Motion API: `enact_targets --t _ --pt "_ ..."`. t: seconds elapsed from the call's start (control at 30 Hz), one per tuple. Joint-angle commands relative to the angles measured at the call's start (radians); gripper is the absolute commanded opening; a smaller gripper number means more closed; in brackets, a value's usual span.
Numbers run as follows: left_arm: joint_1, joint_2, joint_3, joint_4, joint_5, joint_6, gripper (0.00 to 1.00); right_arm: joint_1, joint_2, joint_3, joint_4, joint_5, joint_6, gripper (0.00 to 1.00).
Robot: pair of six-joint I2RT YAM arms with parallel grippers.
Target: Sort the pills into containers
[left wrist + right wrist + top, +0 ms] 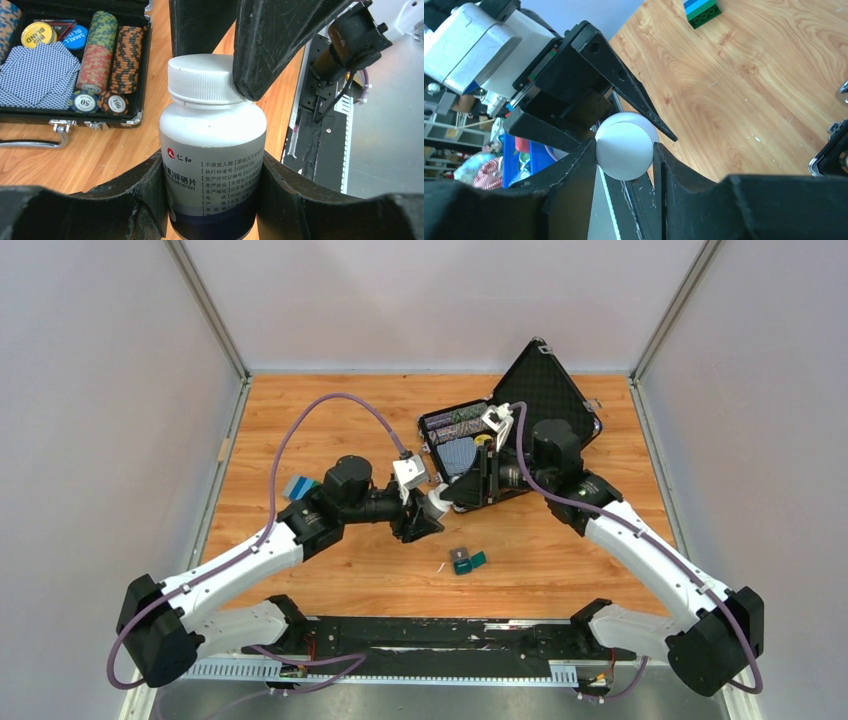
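Bottle (212, 145), white with a printed label, is sitting in my left gripper (212, 212), whose jaws are pressing narrow against both sides of its lower body. My right gripper (624, 156) is meeting it end-on from the opposite side. Its jaws are squeezing the white cap (626, 150), one on each flank. Through the left wrist camera I am seeing one of those dark fingers touching the cap's edge while the other is standing behind it. Both pairs of jaws are holding something, and neither is standing wide.

The teal box (468, 561) is lying on the wooden table (540, 570) on the arm-base side of the joined jaws, near them but touching neither gripper. Its lid is hanging open with the grey inside showing. A tiny white fleck is lying just beside the box on its left. At this size I am not able to tell whether it is a pill.

The black chip case (545, 385) is standing open just behind the right jaws, lid raised, with chips and cards filling its tray. A blue and green building block (298, 487) is resting well to the left of the left jaws.
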Motion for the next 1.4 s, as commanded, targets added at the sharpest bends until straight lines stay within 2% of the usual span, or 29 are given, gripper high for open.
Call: enact_targets --t 0.0,0.07,0.1,0.33,0.43,0.6,0.73,0.87,1.0,1.07,1.1,1.13,1.17,1.2,1.23,1.37 --pt "0.002 -0.038 0.019 0.018 0.013 0.011 0.0 -0.006 -0.021 0.025 -0.002 -0.043 -0.136 0.55" --pt "0.002 -0.041 0.019 0.018 -0.001 0.014 0.0 -0.006 -0.014 0.04 -0.003 0.022 -0.07 0.9" --pt "0.002 -0.041 0.019 0.02 -0.007 0.013 0.0 -0.006 -0.008 0.045 -0.002 0.072 -0.025 0.98" --pt "0.002 -0.038 0.026 0.042 -0.009 0.006 0.0 0.031 0.033 0.068 -0.003 0.198 0.173 1.0" --pt "0.002 -0.036 0.028 0.043 -0.004 0.015 0.0 0.046 0.067 0.101 -0.028 0.214 0.223 0.91" --pt "0.002 -0.022 0.042 0.028 -0.009 0.018 0.0 0.058 0.106 0.139 -0.075 0.177 0.216 0.58" --pt "0.002 -0.01 0.057 -0.003 -0.015 0.01 0.0 0.056 0.109 0.138 -0.101 0.127 0.139 0.38" --pt "0.002 -0.019 0.056 -0.016 -0.025 0.013 0.0 0.055 0.117 0.145 -0.102 0.027 0.032 0.34" --pt "0.002 -0.015 0.08 -0.061 -0.034 0.03 0.0 0.044 0.138 0.155 -0.115 -0.07 -0.133 0.23" --pt "0.002 -0.006 0.103 -0.098 -0.053 0.031 0.0 0.035 0.144 0.156 -0.131 -0.059 -0.212 0.19" --pt "0.003 -0.005 0.109 -0.104 -0.059 0.025 0.0 0.031 0.143 0.157 -0.139 -0.036 -0.234 0.21" --pt "0.002 -0.007 0.11 -0.112 -0.08 0.022 0.0 0.029 0.143 0.165 -0.152 0.008 -0.24 0.34" --pt "0.002 -0.009 0.11 -0.114 -0.1 0.017 0.0 0.029 0.143 0.176 -0.168 0.054 -0.235 0.64" --pt "0.002 -0.016 0.109 -0.115 -0.111 0.015 0.0 0.029 0.144 0.188 -0.18 0.109 -0.211 0.89" --pt "0.002 -0.019 0.109 -0.115 -0.138 0.009 0.0 0.029 0.147 0.205 -0.193 0.163 -0.169 0.99" --pt "0.002 -0.039 0.099 -0.112 -0.202 0.01 0.0 0.029 0.173 0.235 -0.234 0.285 0.112 1.0"
